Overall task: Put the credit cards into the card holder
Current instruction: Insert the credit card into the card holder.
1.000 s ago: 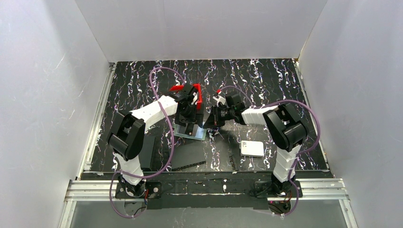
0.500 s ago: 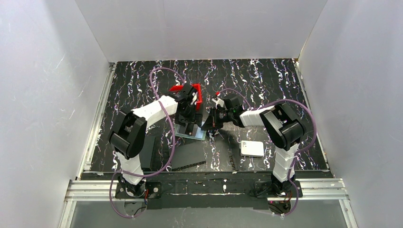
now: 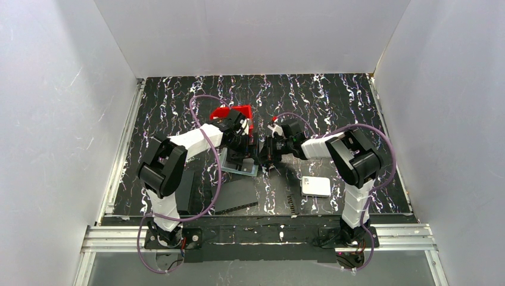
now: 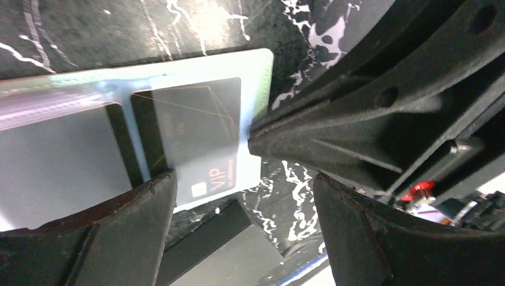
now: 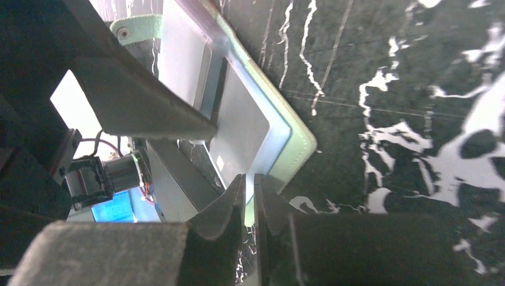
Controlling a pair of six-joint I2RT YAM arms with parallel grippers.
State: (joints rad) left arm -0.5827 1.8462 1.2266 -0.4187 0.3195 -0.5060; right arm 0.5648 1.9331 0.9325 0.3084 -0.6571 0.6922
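- Card holder [image 3: 247, 170] lies open and flat near the middle of the surface [image 3: 333, 101], its pale translucent pockets facing up
- one dark credit card [image 4: 196, 137] with red "VIP" lettering sits partly inside the pocket nearest the holder's 3 o'clock edge; the card's lower end sticks out of the pocket
- left hand [image 4: 244, 185] hangs just above the holder with its fingers spread wide and nothing between them
- right hand [image 5: 250, 190] meets the holder at that 3 o'clock edge; its fingers are almost together, pinching the holder's green rim
- red bin [image 3: 229, 112] stands at 12 o'clock from the holder, just beside the left arm
- white rounded box [image 3: 315, 186] rests at 4 o'clock, apart from the holder
- flat black rectangle [image 3: 238, 193] lies at 6 o'clock
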